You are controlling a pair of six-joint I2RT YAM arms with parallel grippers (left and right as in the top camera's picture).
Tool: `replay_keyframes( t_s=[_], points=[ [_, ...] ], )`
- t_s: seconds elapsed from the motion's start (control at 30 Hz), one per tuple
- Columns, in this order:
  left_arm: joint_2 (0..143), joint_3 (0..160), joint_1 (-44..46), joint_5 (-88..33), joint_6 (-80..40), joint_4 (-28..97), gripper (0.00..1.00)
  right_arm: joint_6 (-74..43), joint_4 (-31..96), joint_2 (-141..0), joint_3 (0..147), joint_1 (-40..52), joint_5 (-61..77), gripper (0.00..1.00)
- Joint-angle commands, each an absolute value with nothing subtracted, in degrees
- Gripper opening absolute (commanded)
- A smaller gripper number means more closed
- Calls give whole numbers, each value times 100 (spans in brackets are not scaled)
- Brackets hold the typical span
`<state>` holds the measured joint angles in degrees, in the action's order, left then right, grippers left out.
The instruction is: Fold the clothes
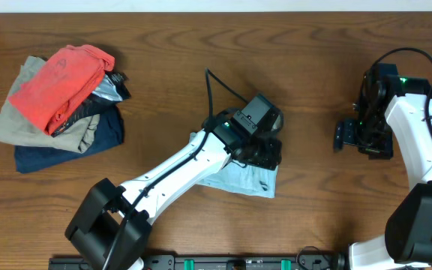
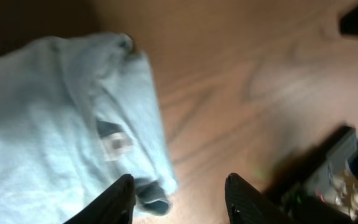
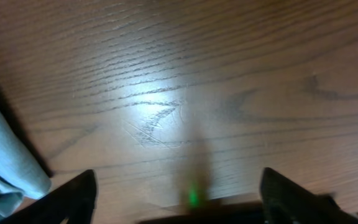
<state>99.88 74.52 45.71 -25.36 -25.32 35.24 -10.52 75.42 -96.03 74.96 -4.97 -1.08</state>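
Wooden table (image 1: 171, 45) lies under both arms; I see my left gripper (image 2: 179, 196) spread apart at the blue shirt (image 2: 55, 124) edge, my right gripper (image 3: 178, 193) wide, holding nothing.

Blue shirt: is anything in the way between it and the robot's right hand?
Yes, the left gripper. The left gripper and bare table lie between the right gripper and the blue shirt. The left gripper hangs open over the shirt's edge.
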Motion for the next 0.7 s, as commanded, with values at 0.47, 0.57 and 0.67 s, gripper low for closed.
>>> replay_keyframes(
  t_s=[0.47,0.57,0.67],
  points=[
    [9286,7389,1603,-2045,-1846,5398,54,1155,7247,-9515,7185,405,3540,83],
    [9292,7205,1417,-2043,-1844,5376,56,869,6888,-9515,6794,825,3540,83],
    [9319,7028,1409,-1986,-1817,5356,56,471,6337,-9515,6355,1203,3542,82]
  ],
)
